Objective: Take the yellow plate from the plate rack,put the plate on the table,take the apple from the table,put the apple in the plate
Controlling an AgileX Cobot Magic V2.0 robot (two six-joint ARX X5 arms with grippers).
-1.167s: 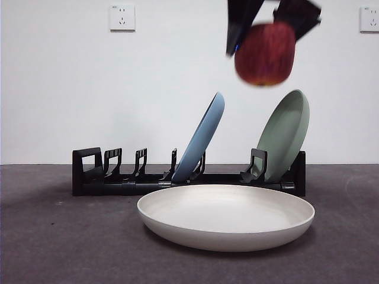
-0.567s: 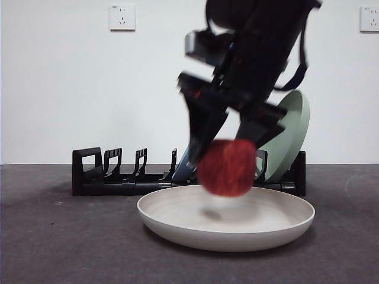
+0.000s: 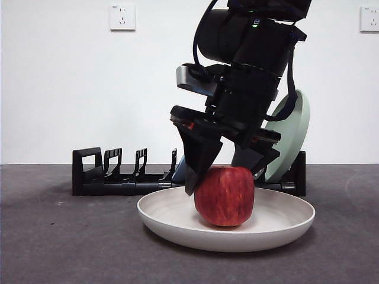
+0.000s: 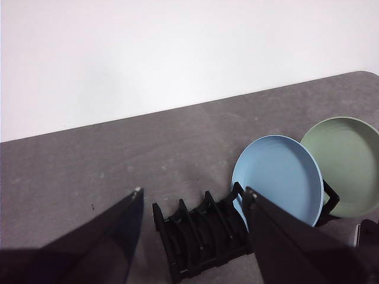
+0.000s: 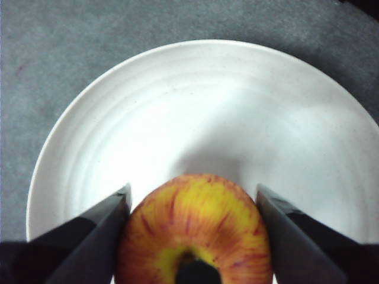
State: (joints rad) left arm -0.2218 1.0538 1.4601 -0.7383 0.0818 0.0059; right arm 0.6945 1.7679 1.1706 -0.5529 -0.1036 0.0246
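Note:
The dark red apple (image 3: 225,198) stands in the cream yellow plate (image 3: 284,228), which lies flat on the grey table (image 3: 59,248) in front of the black plate rack (image 3: 118,177). My right gripper (image 3: 224,180) comes down from above, its jaws closed against the apple's two sides. The right wrist view shows the apple (image 5: 195,231) with its yellow stem dip between the jaws of that gripper (image 5: 192,195), over the plate (image 5: 195,106). My left gripper (image 4: 192,192) is open and empty, high above the rack (image 4: 201,236).
A sage green plate (image 3: 293,136) leans in the rack's right end. A light blue plate (image 4: 278,177) stands in the rack beside it, mostly hidden behind the arm in the front view. Wall outlets (image 3: 122,17) are on the white back wall.
My right gripper has come down with the apple from high above the plate. The apple now rests on the plate's floor.

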